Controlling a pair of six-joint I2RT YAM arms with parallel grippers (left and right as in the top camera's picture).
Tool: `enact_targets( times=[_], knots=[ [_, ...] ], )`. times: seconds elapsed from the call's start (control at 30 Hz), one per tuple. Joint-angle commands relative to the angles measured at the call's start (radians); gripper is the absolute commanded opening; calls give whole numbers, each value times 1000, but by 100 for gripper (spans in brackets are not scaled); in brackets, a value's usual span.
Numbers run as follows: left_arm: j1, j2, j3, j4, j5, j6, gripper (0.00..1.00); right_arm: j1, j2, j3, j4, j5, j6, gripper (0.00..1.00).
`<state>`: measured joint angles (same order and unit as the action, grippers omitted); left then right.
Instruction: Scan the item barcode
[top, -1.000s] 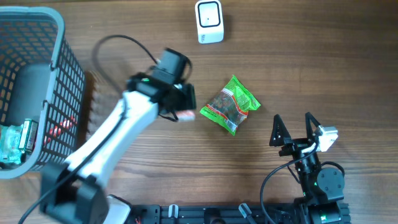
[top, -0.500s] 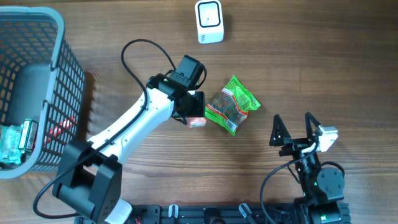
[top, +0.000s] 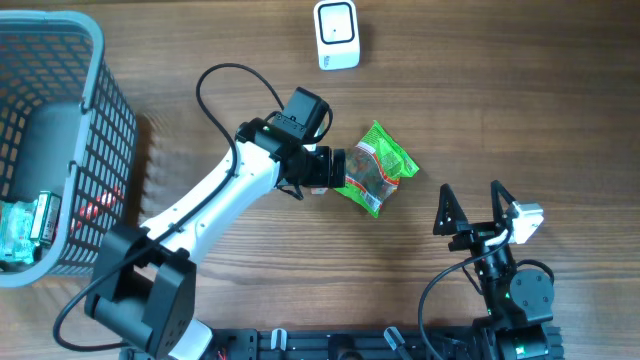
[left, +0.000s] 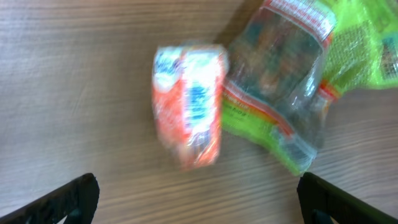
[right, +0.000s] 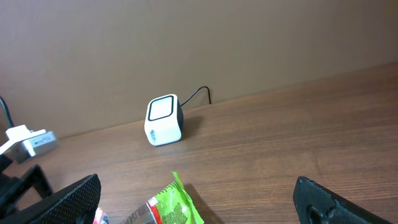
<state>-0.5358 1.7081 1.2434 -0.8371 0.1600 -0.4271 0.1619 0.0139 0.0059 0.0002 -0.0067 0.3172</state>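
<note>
Brown wooden worktop (top: 560, 120) carried a white barcode scanner (top: 337, 34) near its far edge and a grey mesh basket (top: 110, 130) at the left. Near the middle, a small orange-and-white carton (left: 189, 106) lay on the wood, touching a green snack bag (top: 380, 165). The left claw (top: 322, 168) hung over the carton with its fingers spread wide and gripped nothing. The right claw (top: 470, 212) stood near the front edge, well apart from the bag, also wide open and empty.
</note>
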Motion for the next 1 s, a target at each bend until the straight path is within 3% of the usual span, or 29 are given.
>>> enact_targets(
  times=[0.0,0.2,0.43,0.53,0.7,0.97],
  knots=[
    [106,-97,222,-84,-24,11,100,-3,-3,-1,6,8,0,100],
    [464,-190,606,-145,-57,30,100,-3,-3,-1,6,8,0,100],
    [940,-165,638,-220,-240,25,100,-3,-3,-1,6,8,0,100],
    [1080,-113,638,-327,-240,-93,100,-3,-3,-1,6,8,0,100],
    [1194,-15,573,-445,-240,-285,100,-3,-3,-1,6,8,0,100],
    [1192,50,274,-262,-240,-332,95,-3,-3,-1,6,8,0,100]
  ],
)
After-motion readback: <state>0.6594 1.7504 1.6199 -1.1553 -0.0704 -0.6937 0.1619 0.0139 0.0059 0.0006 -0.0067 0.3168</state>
